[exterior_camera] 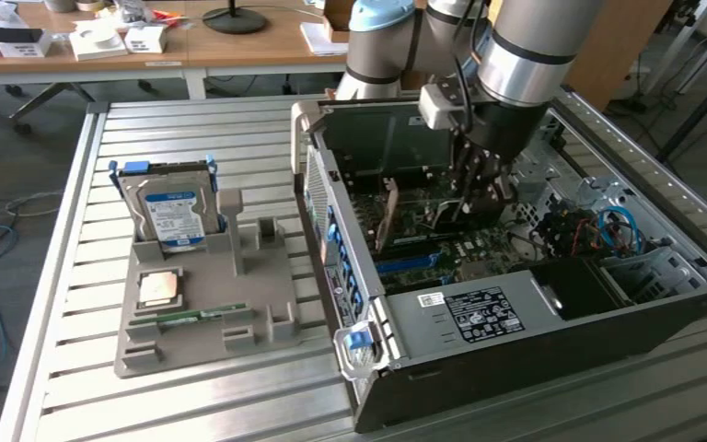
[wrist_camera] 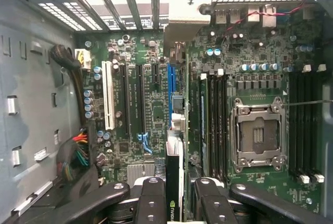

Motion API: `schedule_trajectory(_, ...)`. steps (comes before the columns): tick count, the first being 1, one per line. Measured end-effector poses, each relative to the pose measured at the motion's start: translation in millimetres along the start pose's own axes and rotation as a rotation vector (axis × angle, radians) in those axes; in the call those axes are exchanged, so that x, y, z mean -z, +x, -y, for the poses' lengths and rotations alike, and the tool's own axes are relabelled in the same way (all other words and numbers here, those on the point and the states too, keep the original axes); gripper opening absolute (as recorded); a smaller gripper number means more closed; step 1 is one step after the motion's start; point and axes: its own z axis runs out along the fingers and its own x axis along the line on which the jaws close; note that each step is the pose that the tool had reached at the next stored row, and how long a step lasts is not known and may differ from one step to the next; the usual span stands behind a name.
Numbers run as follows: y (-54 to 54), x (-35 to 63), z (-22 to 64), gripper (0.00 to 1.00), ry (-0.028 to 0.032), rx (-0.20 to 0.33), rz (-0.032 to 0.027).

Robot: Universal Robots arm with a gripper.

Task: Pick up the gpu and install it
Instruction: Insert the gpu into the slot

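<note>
Scene: An open desktop computer case (exterior_camera: 550,368) lies on its side on a slatted aluminium table (exterior_camera: 84,368), with a Universal Robots arm (exterior_camera: 526,55) reaching down into it.
Gripper: The gripper (exterior_camera: 474,204) hangs inside the case over the green motherboard (wrist_camera: 151,104). Its two black fingers (wrist_camera: 151,203) are drawn in narrow, clamped on either face of the gpu (wrist_camera: 173,180).
Gpu: The card stands on edge between the fingers, in line with a blue expansion slot (wrist_camera: 170,81). Its tan end faces the case's slotted rear wall on the exterior view's left. Whether it is seated cannot be told.
Writing: An NVIDIA logo runs along the card's dark edge. A white-and-black sticker (exterior_camera: 482,313) sits on the grey metal box at the case's near side, its print too small to read.
Holder: A grey holder (exterior_camera: 273,295) stands on the table on the exterior view's left of the case, well apart from the gripper. It carries an upright blue-labelled hard drive (exterior_camera: 176,216), a processor chip (exterior_camera: 161,288) and a green memory stick (exterior_camera: 194,318).
Board: A metal-framed processor socket (wrist_camera: 258,135) lies beside black memory slots (wrist_camera: 216,125).
</note>
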Motion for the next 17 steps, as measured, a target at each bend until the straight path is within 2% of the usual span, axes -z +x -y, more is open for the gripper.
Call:
schedule_trajectory(4,0.1,-4.8,0.0,0.26,0.0001,0.001,0.0002)
schedule_trajectory(9,0.1,-4.8,-0.2,0.26,0.0,0.001,0.0)
schedule_trajectory(17,1.0,-5.1,-14.1,0.26,0.0015,0.001,0.0002)
